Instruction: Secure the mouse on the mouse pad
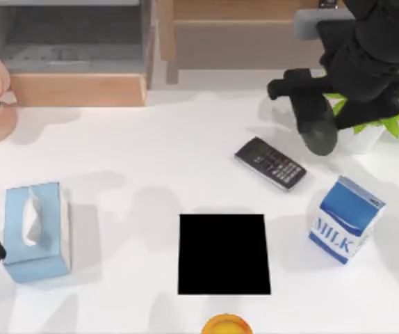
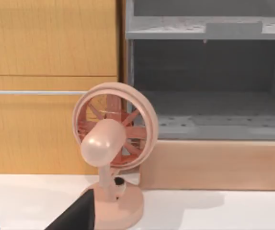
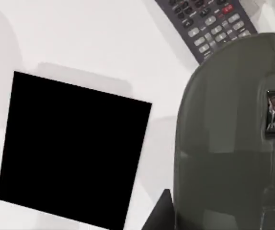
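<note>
The mouse [image 1: 319,132] is gripped in the right end effector [image 1: 315,122], raised over the far right tabletop [image 1: 130,160], well apart from the pad [image 1: 224,254]. Risks: a slip in transit, clipping the keypad [image 1: 270,163], an off-edge landing. The left arm is parked at left.

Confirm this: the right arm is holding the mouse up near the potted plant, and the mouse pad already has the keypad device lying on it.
Not quite. The mouse pad is bare; the keypad device lies on the white table beyond it, apart from its edge, as the top view shows. The rest stands: the right gripper has the mouse near the potted plant.
</note>
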Robot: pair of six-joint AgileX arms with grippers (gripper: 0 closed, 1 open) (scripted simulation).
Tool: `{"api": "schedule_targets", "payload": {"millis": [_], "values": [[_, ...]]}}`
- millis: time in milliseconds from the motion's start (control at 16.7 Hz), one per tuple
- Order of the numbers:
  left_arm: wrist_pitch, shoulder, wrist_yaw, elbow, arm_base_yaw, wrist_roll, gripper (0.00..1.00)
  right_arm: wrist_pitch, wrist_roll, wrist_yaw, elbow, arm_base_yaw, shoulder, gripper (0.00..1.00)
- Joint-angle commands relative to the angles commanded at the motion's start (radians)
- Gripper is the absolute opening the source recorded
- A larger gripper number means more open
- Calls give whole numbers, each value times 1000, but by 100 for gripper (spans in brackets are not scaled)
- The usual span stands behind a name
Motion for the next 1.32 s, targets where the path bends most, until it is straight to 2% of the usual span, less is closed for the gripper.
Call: {"api": "schedule_targets", "payload": {"millis": [240,480,960,1320], "values": [[0,0,0,0,0,0,100,32,343,24,41,212,116,0],[0,0,0,0,0,0,100,43,520,55,-4,320,233,0],[0,0,0,0,0,0,100,50,545,54,-13,337,254,0],[0,0,0,0,0,0,100,155,522,10,-15,343,256,0]]}}
